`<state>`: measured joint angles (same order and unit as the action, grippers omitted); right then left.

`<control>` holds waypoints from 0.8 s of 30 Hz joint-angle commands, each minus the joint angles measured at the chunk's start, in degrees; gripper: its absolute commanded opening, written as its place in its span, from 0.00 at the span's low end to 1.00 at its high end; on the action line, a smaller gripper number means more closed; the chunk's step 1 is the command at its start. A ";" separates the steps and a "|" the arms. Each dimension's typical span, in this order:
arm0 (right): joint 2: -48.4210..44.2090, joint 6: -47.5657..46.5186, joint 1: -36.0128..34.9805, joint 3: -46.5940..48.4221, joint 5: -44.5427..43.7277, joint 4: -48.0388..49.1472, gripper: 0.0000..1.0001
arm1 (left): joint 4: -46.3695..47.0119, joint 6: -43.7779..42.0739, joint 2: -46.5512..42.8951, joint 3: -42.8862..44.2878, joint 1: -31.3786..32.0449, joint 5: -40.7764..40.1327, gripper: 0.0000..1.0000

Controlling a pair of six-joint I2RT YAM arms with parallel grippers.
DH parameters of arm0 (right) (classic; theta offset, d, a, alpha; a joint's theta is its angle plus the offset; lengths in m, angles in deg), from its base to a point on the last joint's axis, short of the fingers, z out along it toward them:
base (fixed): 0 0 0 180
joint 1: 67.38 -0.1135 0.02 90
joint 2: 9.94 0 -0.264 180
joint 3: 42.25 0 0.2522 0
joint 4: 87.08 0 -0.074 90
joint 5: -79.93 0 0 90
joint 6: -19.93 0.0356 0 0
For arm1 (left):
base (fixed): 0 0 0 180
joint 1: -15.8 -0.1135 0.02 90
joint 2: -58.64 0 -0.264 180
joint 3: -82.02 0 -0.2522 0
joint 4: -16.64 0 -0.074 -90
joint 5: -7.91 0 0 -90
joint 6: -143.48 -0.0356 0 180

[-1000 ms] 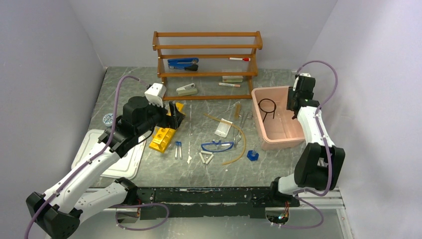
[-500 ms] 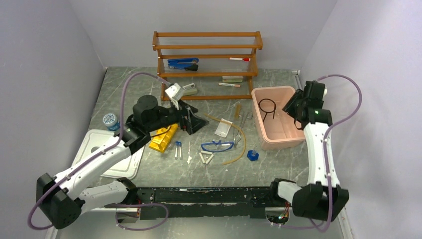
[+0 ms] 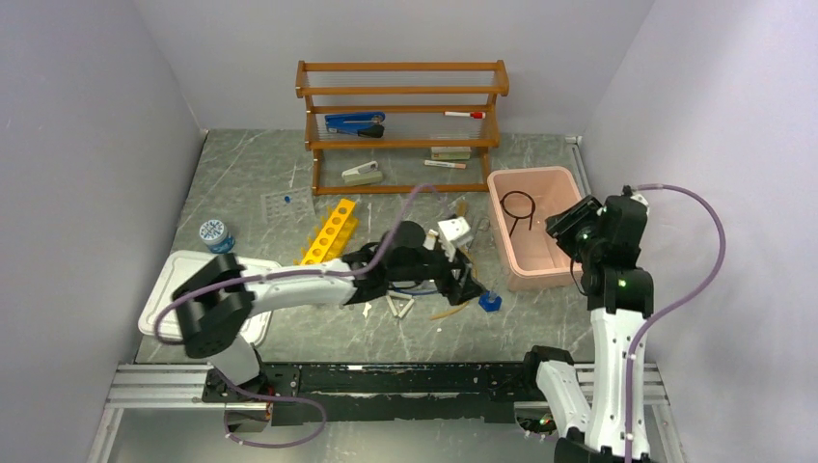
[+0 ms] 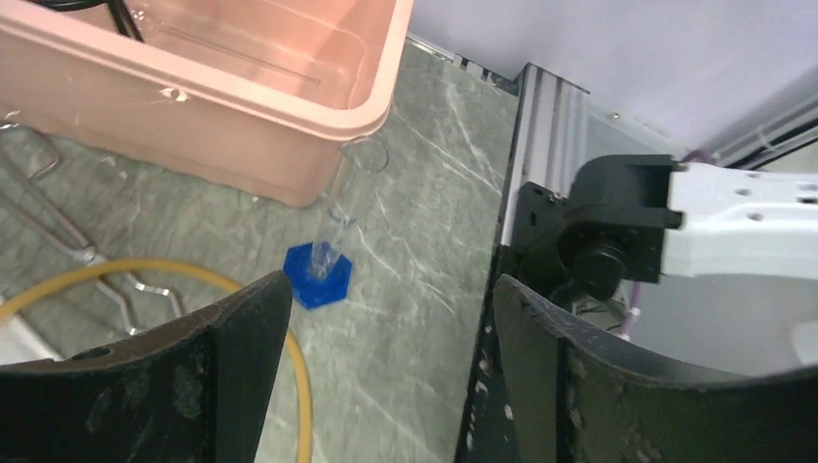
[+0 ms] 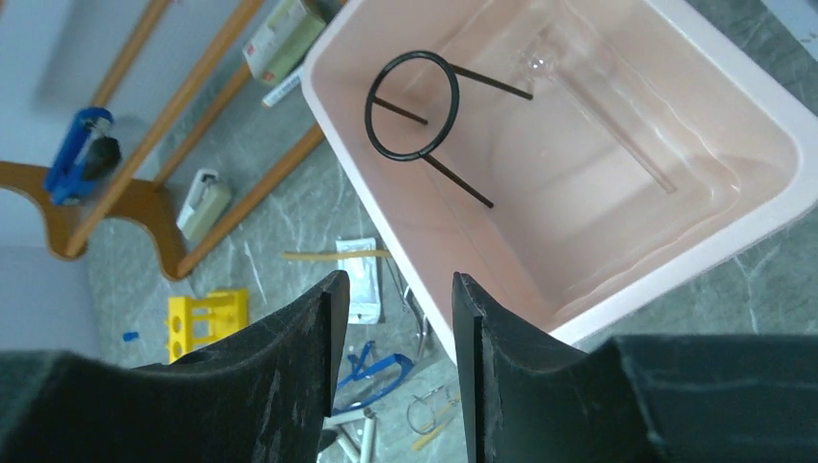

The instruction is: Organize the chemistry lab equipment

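Just beyond the wide-open, empty left tool (image 4: 391,287), the blue-based cylinder (image 4: 318,278) sits beside the pink bin (image 4: 241,145).

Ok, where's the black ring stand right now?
In the top view, the black ring stand lies inside the pink bin on the right side of the table, toward the bin's far-left corner.

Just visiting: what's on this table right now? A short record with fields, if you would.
Left tool: open, near a blue-based clear tube beside the pink bin
Right tool: open, above the bin
Inside bin: black wire ring stand
Yellow rack: on the table, left of centre
Back: wooden shelf
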<state>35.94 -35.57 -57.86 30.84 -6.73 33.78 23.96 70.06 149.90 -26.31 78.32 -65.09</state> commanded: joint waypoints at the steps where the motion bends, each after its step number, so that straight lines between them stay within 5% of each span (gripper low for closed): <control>1: -2.31 3.47 -0.29 -0.65 -3.20 0.19 0.47 | 9.95 -4.41 8.08 6.19 3.05 -5.38 0.79; 12: -2.65 1.70 -0.36 1.31 -6.54 -0.31 0.47 | 11.28 -9.03 20.73 15.70 5.19 -13.15 0.73; 17: -2.32 0.81 -0.68 2.01 -7.16 -0.04 0.47 | 17.95 -10.34 22.89 13.27 5.58 -9.87 0.61; 20: -2.21 0.48 -0.84 2.36 -7.43 0.21 0.47 | 18.57 -10.60 22.89 12.13 5.94 -8.45 0.47; 24: -2.25 -0.71 -1.06 2.66 -6.77 0.86 0.47 | 15.74 -11.23 21.28 12.77 6.01 -8.32 0.10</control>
<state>33.96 -34.56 -58.32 31.83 -13.14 33.78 37.79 60.31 172.68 -13.76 83.68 -75.08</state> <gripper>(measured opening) 0.470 0.254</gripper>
